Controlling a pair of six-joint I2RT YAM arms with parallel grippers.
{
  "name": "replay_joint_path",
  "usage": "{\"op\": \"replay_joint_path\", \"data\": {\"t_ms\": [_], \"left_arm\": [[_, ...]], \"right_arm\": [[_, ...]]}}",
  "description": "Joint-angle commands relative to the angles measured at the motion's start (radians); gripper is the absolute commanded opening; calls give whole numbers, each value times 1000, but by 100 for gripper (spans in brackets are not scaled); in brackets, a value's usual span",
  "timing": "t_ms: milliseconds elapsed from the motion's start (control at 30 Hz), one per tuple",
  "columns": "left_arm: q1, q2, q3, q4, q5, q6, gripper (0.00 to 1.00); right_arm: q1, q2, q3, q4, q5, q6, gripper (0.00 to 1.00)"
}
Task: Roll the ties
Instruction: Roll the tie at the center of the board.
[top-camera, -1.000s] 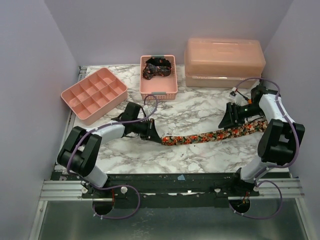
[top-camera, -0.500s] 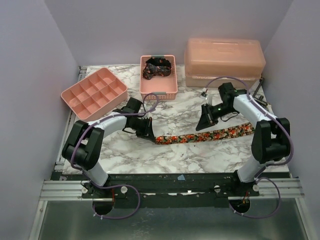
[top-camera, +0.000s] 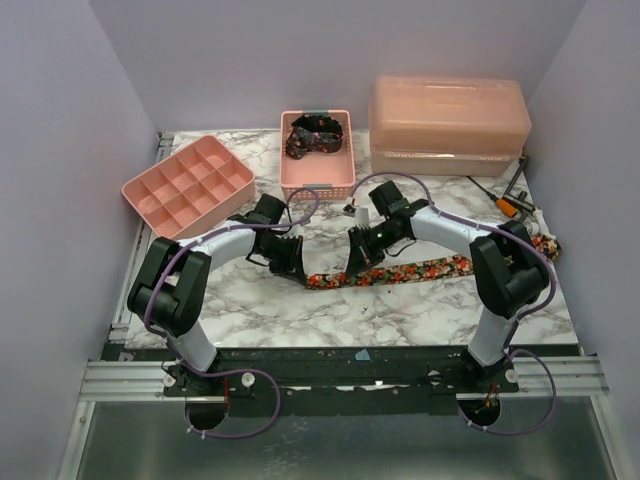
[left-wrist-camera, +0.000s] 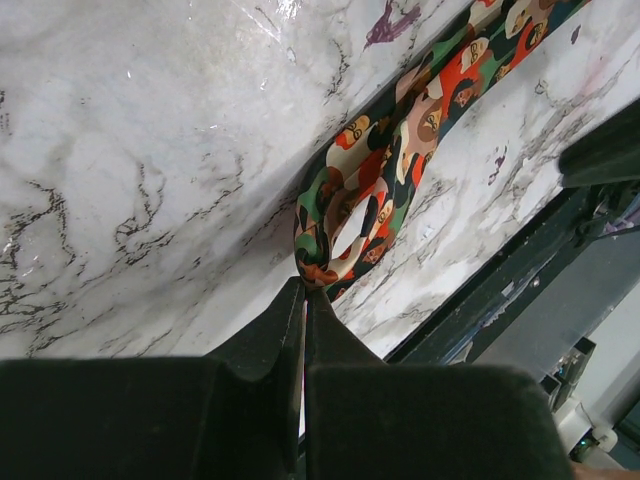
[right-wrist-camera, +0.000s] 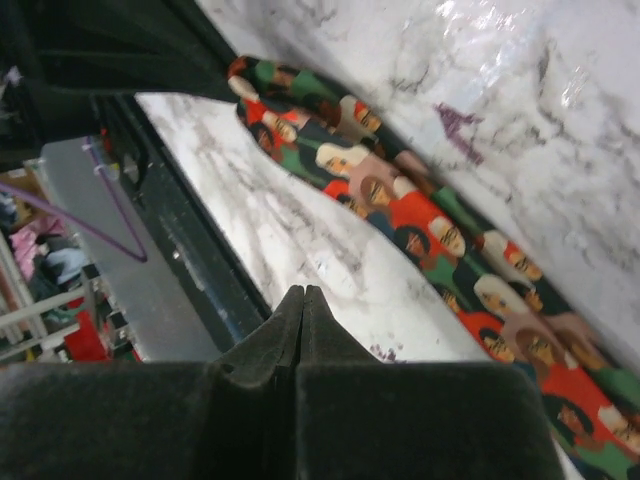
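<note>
A long printed tie (top-camera: 410, 271), flecked red, orange and green, lies across the marble table toward the right edge. Its left end curls into a small loop (left-wrist-camera: 340, 215). My left gripper (left-wrist-camera: 305, 290) is shut on that looped end, at the tie's left tip (top-camera: 300, 272). My right gripper (top-camera: 358, 268) is shut with nothing between its fingers. It sits low just on the near side of the tie (right-wrist-camera: 400, 210), its tips (right-wrist-camera: 303, 290) over bare marble. Another dark tie (top-camera: 315, 135) lies bunched in the pink basket (top-camera: 317, 186) at the back.
A pink compartment tray (top-camera: 187, 187) sits at the back left. A pink lidded box (top-camera: 448, 125) stands at the back right. Small tools (top-camera: 510, 202) lie near the right wall. The black frame rail (top-camera: 350, 360) runs along the table's near edge.
My right arm swung left along the tie from the right side to its left part, and its jaws closed. The tie's left end shifted slightly left with my left gripper.
</note>
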Motion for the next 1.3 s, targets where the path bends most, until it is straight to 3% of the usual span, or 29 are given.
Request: {"op": "replay_joint_path", "data": {"t_ms": [0,200,433,633,800,967,1267], "left_arm": [[5,-10,15,-12,11,17,0],[-4,-88,-8,65,158,-19,0],[-45,-81,20,186,297,-130,0],[-90,-19,65,234,316,-176,0],[-89,-2,91,164,278,-133,0],[-90,6,101,151,265,-126,0],[-132,111,158,200,259,-155,0]], "right_arm": [[42,58,-17,143,165,69,1],[78,149,-44,188,283,59,1],[81,190,-45,194,304,61,1],[79,129,9,159,241,68,1],[44,72,53,74,162,30,1],[-21,47,52,-51,127,-50,14],[-165,-34,14,-175,82,-142,56]]}}
